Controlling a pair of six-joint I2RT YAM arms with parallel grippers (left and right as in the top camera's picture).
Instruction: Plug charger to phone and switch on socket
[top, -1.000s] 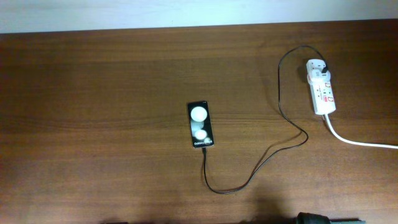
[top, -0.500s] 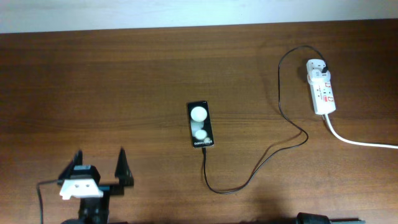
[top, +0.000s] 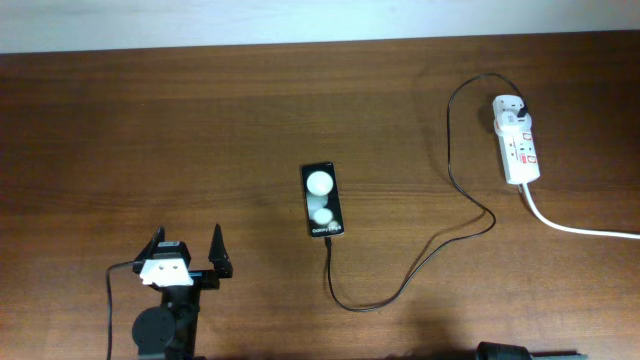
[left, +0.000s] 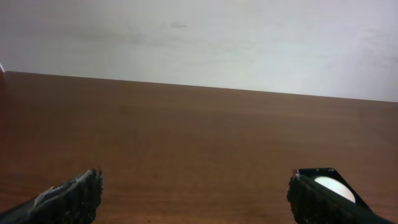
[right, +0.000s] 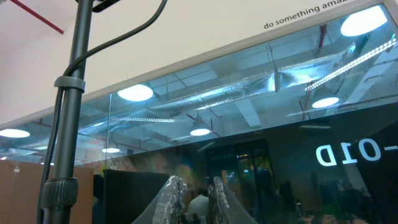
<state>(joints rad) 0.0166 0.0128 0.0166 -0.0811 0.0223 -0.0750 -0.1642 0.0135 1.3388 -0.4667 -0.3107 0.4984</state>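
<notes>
Dark brown wooden table (top: 180, 130) against a plain white wall (left: 199, 37); elsewhere, high glass panels (right: 249, 106) showing bright oval ceiling lights (right: 135, 93), black pole (right: 69, 124) in front.

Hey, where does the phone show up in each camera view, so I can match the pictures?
Overhead: the phone lies near the middle of the table.
Left wrist: the phone sits in the bottom right corner, partly behind a finger of the left gripper.
Right wrist: not in it; no table shows there.
Shared landmark: the table's far edge below the white wall, in the overhead and left wrist views.
</notes>
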